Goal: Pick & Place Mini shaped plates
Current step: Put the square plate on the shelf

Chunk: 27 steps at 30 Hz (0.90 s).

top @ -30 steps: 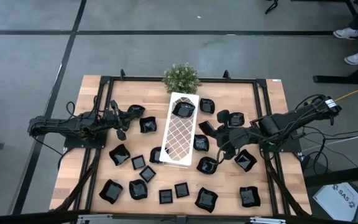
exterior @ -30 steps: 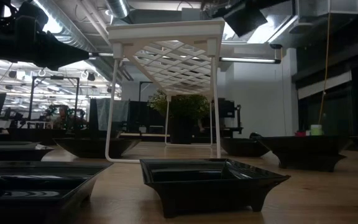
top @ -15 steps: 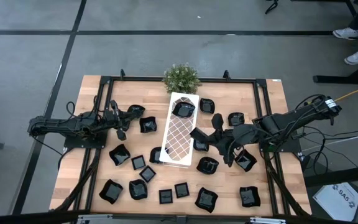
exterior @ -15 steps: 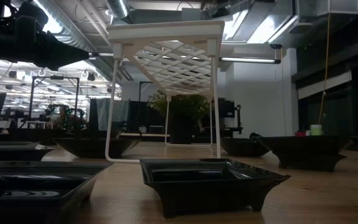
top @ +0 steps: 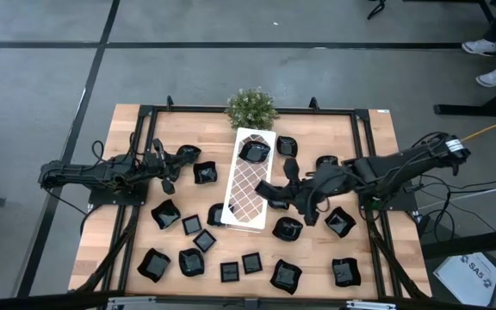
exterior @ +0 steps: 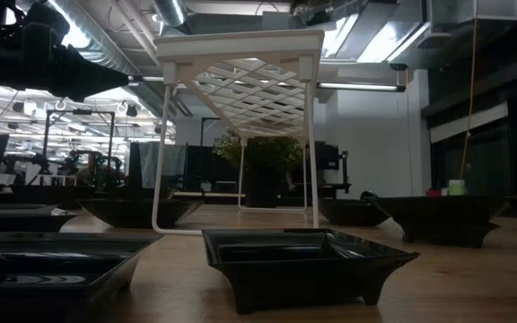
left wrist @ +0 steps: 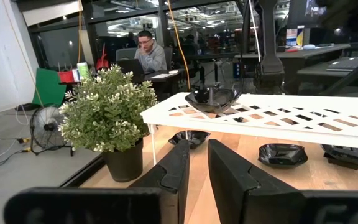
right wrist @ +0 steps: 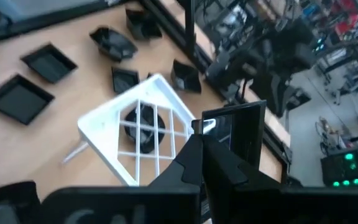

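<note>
1. The right gripper (top: 269, 189) is out over the middle of the table, reaching from 3 o'clock, its tips right at the 3 o'clock edge of the white tray (top: 246, 196).
2. Its fingers are pinched tight, and the right wrist view shows what looks like a small square black plate (right wrist: 234, 129) nipped by its rim at their tips.
3. The key relation: the tray lies at 9 o'clock from that gripper, just beside it, so the free lattice is a short carry inward.
4. The tray's long axis runs roughly 12 to 6 in the high view, tipped slightly toward 1 and 7. It stands raised on legs, so the plate has to go over it, not slide onto it.
5. One dish (top: 254, 151) already sits at the tray's 12 o'clock end, near the potted plant (top: 251, 107). The middle and 6 o'clock stretch look free.
6. The left gripper (top: 168, 182) waits at 9 o'clock of the tray, well apart, fingers slightly parted and empty. The right arm is clearly the nearer.
7. The held plate is glossy, dark, thin-walled and square. My judgement: a rim pinch like that could let it tilt on release.
</note>
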Each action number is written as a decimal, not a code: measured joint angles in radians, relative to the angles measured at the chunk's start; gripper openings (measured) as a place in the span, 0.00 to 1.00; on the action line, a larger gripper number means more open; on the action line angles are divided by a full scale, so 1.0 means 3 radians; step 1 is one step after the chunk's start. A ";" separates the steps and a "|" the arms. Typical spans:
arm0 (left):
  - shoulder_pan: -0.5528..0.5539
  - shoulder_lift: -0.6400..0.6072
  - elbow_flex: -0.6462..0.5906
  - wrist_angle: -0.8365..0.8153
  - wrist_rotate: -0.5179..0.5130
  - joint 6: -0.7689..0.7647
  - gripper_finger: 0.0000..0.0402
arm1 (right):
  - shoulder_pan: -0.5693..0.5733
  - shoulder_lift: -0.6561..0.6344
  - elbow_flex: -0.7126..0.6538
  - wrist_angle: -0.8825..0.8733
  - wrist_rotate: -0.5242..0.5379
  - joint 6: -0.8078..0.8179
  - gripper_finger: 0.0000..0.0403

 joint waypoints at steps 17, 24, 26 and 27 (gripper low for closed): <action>0.0000 0.0000 0.0000 0.0001 0.0000 0.0000 0.13 | -0.0417 0.0753 0.0000 0.0371 -0.0051 -0.0160 0.01; 0.0000 0.0000 0.0000 0.0000 0.0000 0.0000 0.14 | -0.0400 0.0802 0.0000 0.0384 -0.0546 -0.0287 0.01; 0.0000 0.0000 0.0000 0.0000 0.0000 0.0000 0.14 | -0.0367 0.0802 0.0000 0.0388 -0.0656 -0.0422 0.01; 0.0000 0.0000 0.0000 0.0000 0.0000 0.0000 0.14 | -0.0346 0.0802 0.0000 0.0389 -0.0664 -0.0489 0.01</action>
